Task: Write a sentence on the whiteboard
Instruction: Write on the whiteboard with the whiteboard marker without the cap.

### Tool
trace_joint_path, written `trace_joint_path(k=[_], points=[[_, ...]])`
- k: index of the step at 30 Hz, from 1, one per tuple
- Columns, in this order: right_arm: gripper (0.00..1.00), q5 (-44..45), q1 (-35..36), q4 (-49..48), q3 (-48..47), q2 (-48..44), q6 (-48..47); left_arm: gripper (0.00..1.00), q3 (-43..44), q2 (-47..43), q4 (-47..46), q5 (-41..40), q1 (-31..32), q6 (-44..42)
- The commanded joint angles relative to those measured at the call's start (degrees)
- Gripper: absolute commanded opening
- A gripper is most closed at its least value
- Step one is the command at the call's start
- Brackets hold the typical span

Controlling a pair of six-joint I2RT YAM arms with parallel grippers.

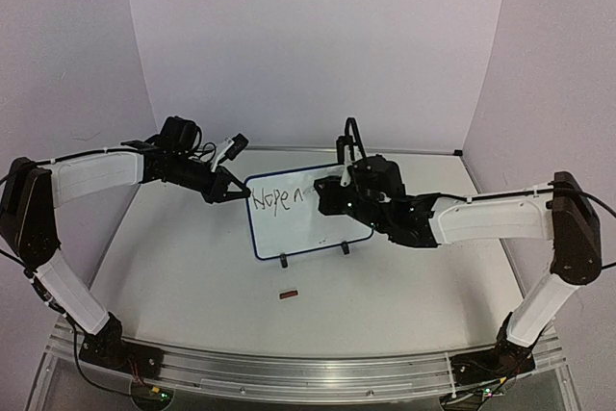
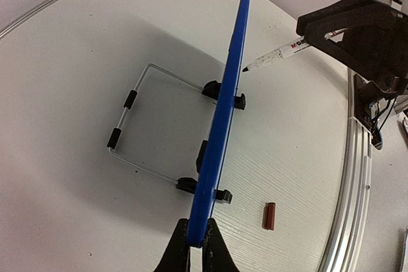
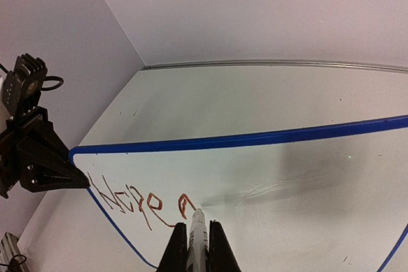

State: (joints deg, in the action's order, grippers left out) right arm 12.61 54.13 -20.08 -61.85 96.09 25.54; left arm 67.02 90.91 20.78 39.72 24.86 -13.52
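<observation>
- My left arm [image 1: 91,175] reaches inward; its black left gripper [image 2: 195,234] is pinched tight on the blue-framed whiteboard [image 2: 224,113] edge.
- My right arm [image 1: 481,218] reaches inward; its black right gripper [image 3: 198,234] clamps a white marker pen [image 3: 199,220] between the jaws.

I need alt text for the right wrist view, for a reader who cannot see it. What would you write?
The right gripper holds a marker with its tip against the whiteboard, at the end of the handwritten letters "Hope n". At the left, the left gripper clamps the board's corner.
</observation>
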Motion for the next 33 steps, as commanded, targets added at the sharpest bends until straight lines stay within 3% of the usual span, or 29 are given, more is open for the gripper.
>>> trace_joint_path(k=[1,33], points=[[0.00,1.80,-0.11,-1.34,-2.23,1.23,-0.57,0.00,-0.21,0.18,-0.05,-4.13,0.18,-1.84],[0.00,5.89,-0.12,-0.93,-1.67,-1.17,-1.55,0.00,-0.15,0.31,-0.02,-4.13,0.20,-1.90]])
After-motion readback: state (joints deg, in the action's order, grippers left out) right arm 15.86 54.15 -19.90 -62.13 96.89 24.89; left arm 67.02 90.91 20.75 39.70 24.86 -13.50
